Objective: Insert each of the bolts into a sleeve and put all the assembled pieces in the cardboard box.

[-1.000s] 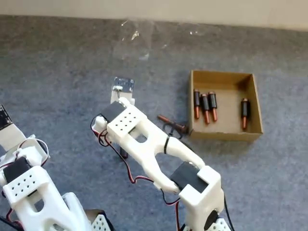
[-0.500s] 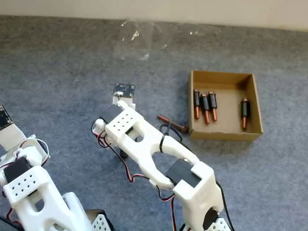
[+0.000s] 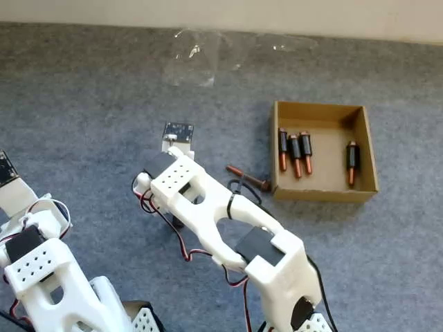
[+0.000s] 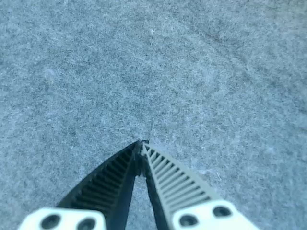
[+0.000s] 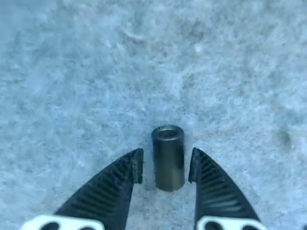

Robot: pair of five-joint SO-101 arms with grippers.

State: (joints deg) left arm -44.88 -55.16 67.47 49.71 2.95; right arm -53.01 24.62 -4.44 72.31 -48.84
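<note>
A dark metal sleeve (image 5: pixel 168 156) lies on the grey carpet between the open fingers of my right gripper (image 5: pixel 164 165), which do not touch it. In the high view the right arm (image 3: pixel 208 214) covers the sleeve. A loose copper bolt (image 3: pixel 246 177) lies just left of the cardboard box (image 3: pixel 322 196). Inside the box lie several assembled bolt-and-sleeve pieces (image 3: pixel 295 153). My left gripper (image 4: pixel 141 146) is shut over bare carpet with nothing in it; its arm (image 3: pixel 41 270) sits at the lower left.
A crumpled clear plastic bag (image 3: pixel 197 55) lies at the back of the carpet. A small circuit board (image 3: pixel 178 131) sticks out past the right arm's wrist. Open carpet lies left of the right arm and to the right of the box.
The right arm has drawn slightly back and down toward the carpet. The left arm, the loose bolt and the box have stayed still.
</note>
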